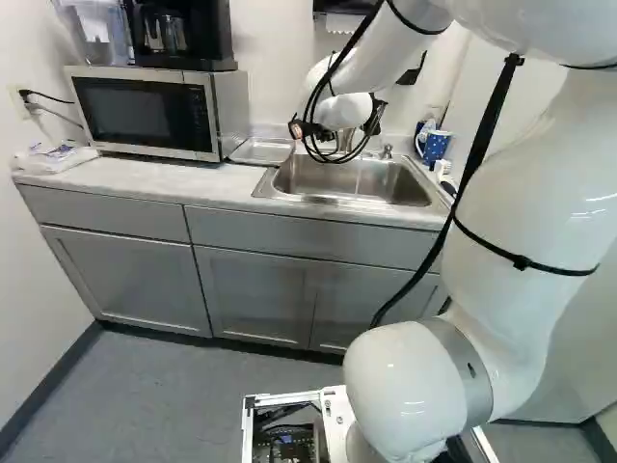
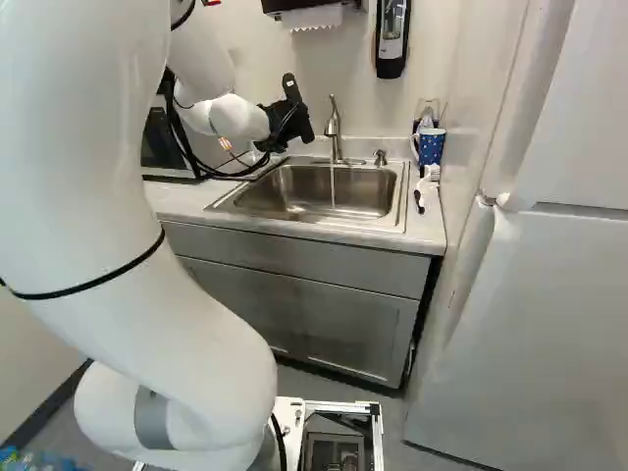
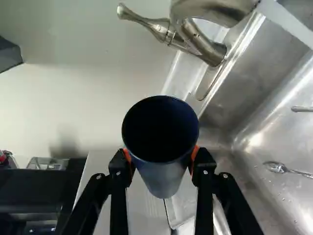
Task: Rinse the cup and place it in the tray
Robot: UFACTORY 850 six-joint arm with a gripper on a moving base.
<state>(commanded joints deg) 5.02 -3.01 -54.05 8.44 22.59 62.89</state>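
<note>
My claw (image 2: 290, 126) has one cup (image 3: 160, 142) snug between two orange pads (image 3: 194, 154), right near the one faucet (image 3: 203, 41)! Below, one sink (image 2: 319, 191), holding one spoon (image 3: 276, 167) and one more handle (image 3: 301, 109)!

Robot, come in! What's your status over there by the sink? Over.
Fingers shut on dark cup. Cup held beside faucet, outside its water. Spoon lies in sink, away from cup.
</note>
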